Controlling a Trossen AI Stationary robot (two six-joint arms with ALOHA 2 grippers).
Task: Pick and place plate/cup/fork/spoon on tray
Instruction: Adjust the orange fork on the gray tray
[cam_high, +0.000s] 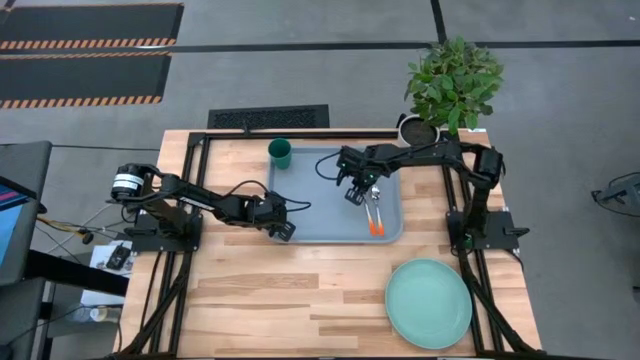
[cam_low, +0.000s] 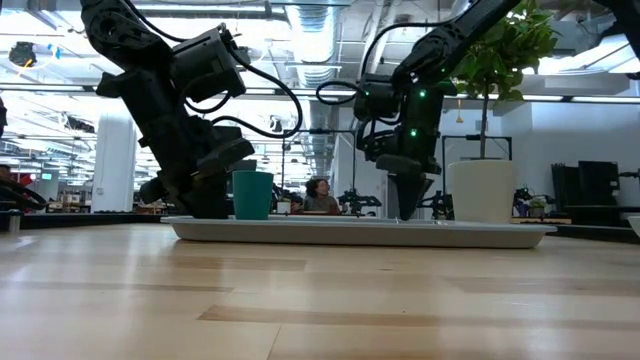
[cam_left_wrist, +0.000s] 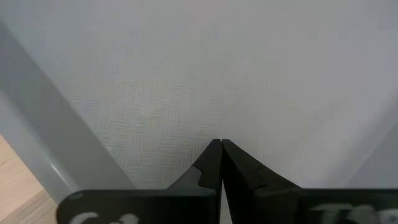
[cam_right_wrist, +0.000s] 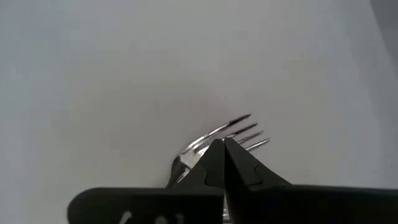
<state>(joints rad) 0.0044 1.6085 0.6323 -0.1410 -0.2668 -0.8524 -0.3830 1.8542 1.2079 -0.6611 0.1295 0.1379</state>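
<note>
the large light blue-grey rectangular tray (cam_high: 330, 215) with rounded corners and a raised edge lies in the middle of the pale wooden table (cam_high: 260, 300). the small metal fork (cam_high: 371, 212) with silver tines and an orange handle and the small metal spoon (cam_high: 378, 212) with an orange handle lie side by side, touching or nearly so, on the tray's right part, handles toward the tray's near edge. the small dark green round cup (cam_high: 280, 152) stands upright in the tray's far left corner. the large round mint-green plate (cam_high: 429, 303) with a raised rim rests on the table near its front right corner, well apart from the tray.

the right gripper (cam_high: 356, 194) hangs over the tray just above the tine end of the fork, its fingers (cam_right_wrist: 211, 163) pressed together with nothing between them. the left gripper (cam_high: 283, 230) sits low at the tray's left edge, fingers (cam_left_wrist: 210, 168) closed tight on nothing. a potted green plant (cam_high: 452, 85) in a white pot stands at the table's far right corner.
</note>
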